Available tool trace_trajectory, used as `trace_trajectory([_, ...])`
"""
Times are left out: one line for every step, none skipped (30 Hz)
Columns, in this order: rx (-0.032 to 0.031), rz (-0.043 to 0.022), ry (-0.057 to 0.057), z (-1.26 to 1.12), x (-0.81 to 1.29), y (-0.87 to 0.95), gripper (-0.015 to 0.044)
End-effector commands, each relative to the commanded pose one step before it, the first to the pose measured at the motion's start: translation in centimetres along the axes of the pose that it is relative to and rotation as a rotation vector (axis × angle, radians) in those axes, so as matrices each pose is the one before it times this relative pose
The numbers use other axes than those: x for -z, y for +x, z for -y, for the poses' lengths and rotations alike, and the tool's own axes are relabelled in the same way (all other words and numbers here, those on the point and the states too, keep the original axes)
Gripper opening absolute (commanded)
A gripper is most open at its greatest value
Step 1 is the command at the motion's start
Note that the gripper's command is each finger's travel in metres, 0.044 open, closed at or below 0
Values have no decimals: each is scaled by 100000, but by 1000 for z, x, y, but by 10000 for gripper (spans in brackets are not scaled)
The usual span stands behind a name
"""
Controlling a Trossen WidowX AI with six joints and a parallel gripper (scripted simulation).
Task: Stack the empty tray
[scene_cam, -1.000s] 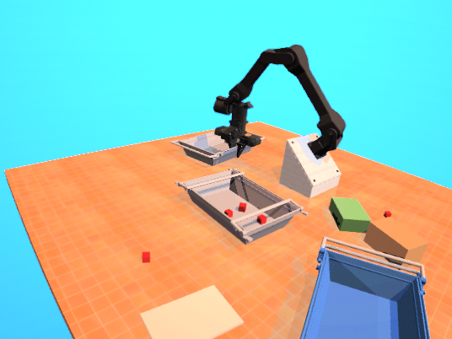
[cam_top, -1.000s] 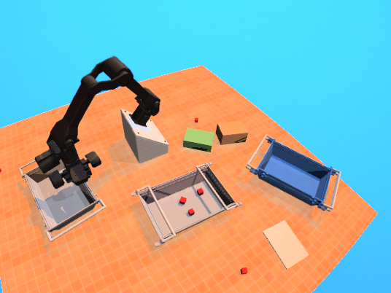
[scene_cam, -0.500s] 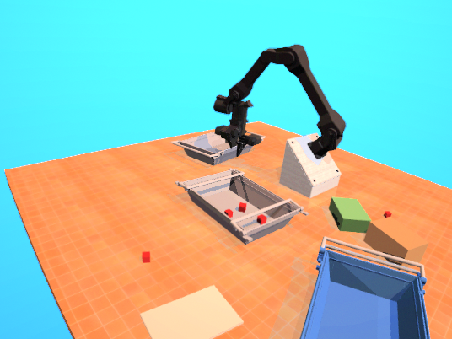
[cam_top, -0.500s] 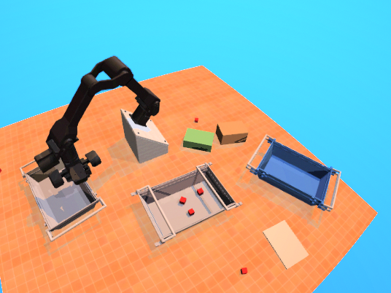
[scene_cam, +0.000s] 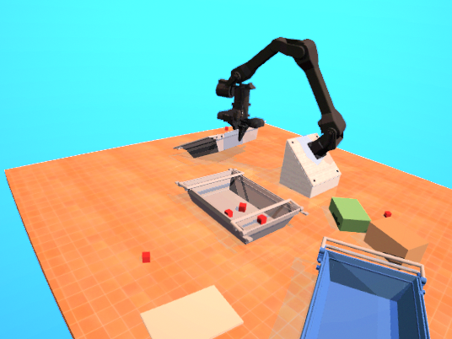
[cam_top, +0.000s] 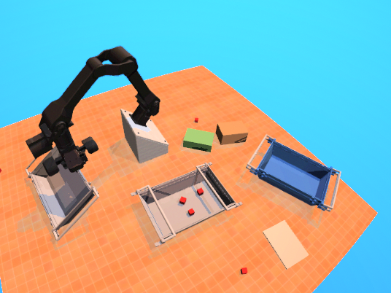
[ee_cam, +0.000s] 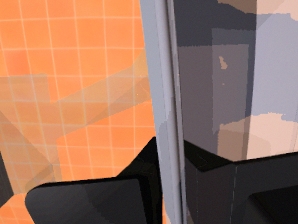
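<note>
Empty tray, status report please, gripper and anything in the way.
Gripper shut on empty tray wall, tray tilted, one end raised. Loaded tray bars swung in across top. Nothing between the two trays.

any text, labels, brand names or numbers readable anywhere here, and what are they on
None: no view shows a readable word, number, brand or sign.
Brown box: dark marks on its side, too small and blurred to tell whether they are text.
Green box, blue tray, loaded tray, empty tray, tan sheet, arm's white pedestal: plain, no markings.
</note>
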State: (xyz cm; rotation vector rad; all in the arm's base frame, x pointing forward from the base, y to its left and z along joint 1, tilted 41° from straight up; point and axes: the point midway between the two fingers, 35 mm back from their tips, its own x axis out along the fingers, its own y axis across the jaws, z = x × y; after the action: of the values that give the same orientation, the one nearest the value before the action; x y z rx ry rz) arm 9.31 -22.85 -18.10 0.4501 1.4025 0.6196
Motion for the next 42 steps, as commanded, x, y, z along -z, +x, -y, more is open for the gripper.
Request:
trace_trajectory([2053, -248, -656, 334, -5, -973, 0])
trace_trajectory([0, 0, 0, 0, 0, 0, 0])
trace_trajectory([0, 0, 0, 0, 0, 0, 0])
trace_trajectory([0, 0, 0, 0, 0, 0, 0])
trace_trajectory([0, 0, 0, 0, 0, 0, 0])
trace_trajectory([0, 0, 0, 0, 0, 0, 0])
trace_trajectory([4, -1, 0, 33, -6, -67, 0])
trace_trajectory([7, -1, 0, 67, -11, -136, 0])
trace_trajectory([11, -2, 0, 100, -17, -208, 0])
trace_trajectory([14, -3, 0, 126, -21, -269, 0])
trace_trajectory([16, -3, 0, 150, -25, -331, 0])
trace_trajectory([18, -4, 1, 169, -28, -390, 0])
trace_trajectory([19, -4, 1, 175, -29, -424, 0])
trace_trajectory([18, -5, 1, 170, -28, -435, 0])
trace_trajectory([17, -5, 1, 162, -26, -438, 0])
trace_trajectory([16, -5, 1, 154, -25, -440, 0])
trace_trajectory([15, -5, 1, 145, -23, -443, 0])
trace_trajectory([14, -5, 2, 137, -22, -445, 0])
trace_trajectory([13, -5, 2, 128, -20, -447, 0])
trace_trajectory([12, -5, 2, 120, -19, -448, 0])
trace_trajectory([11, -5, 2, 111, -17, -450, 0])
trace_trajectory([10, -5, 2, 103, -16, -451, 0])
trace_trajectory([9, -5, 2, 94, -14, -453, 0])
trace_trajectory([8, -5, 3, 85, -13, -454, 0])
trace_trajectory([7, -5, 3, 77, -12, -455, 0])
trace_trajectory([6, -5, 3, 68, -10, -455, 0])
trace_trajectory([5, -5, 3, 59, -9, -456, 0])
trace_trajectory([4, -5, 3, 51, -7, -456, 0])
trace_trajectory([3, -5, 3, 42, -6, -456, 0])
trace_trajectory([2, -4, 3, 28, -4, -370, 0])
trace_trajectory([1, -2, 2, 14, -2, -224, 0])
trace_trajectory([0, -1, 1, 4, 0, -75, 0])
trace_trajectory([0, 0, 0, 0, 0, 0, 0])
trace_trajectory([0, 0, 0, 0, 0, 0, 0])
trace_trajectory([0, 0, 0, 0, 0, 0, 0])
trace_trajectory([0, 0, 0, 0, 0, 0, 0])
trace_trajectory([0, 0, 0, 0, 0, 0, 0])
trace_trajectory([0, 0, 0, 0, 0, 0, 0])
trace_trajectory([0, 0, 0, 0, 0, 0, 0])
trace_trajectory([0, 0, 0, 0, 0, 0, 0])
trace_trajectory([0, 0, 0, 0, 0, 0, 0])
trace_trajectory([0, 0, 0, 0, 0, 0, 0])
